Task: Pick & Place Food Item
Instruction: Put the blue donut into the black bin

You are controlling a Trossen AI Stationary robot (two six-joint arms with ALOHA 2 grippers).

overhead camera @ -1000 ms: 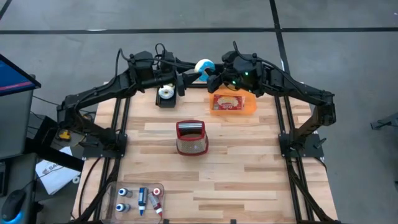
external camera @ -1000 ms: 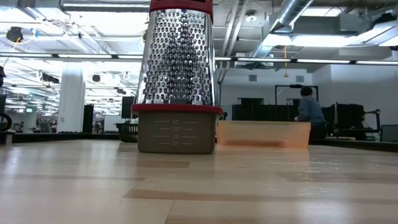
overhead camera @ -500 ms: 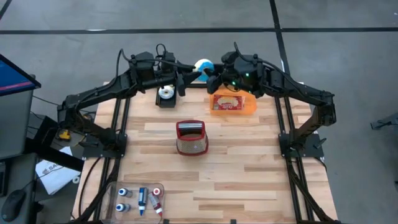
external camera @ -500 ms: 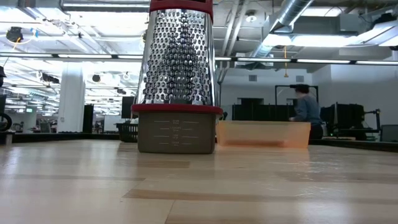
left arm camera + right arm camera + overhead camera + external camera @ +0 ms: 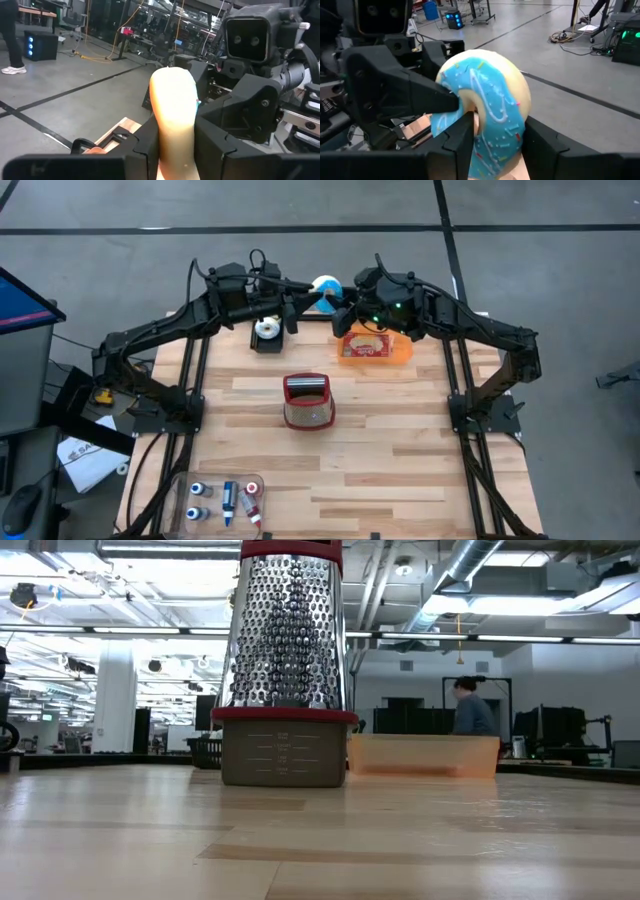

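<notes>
Blue-iced donut [image 5: 326, 287] above table [image 5: 400, 440] far edge | pinched by left gripper [image 5: 308, 302] and right gripper [image 5: 341, 304] together | two donuts, one grater [image 5: 308, 401]

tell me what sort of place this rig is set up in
Most likely a robotics lab in an open industrial workspace: a wooden worktable on bare concrete floor, exposed ceiling ducts, and a person at workstations in the background.

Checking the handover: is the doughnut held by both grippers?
Yes: doughnut sits between the right gripper fingers, left gripper fingers close around it.
</notes>
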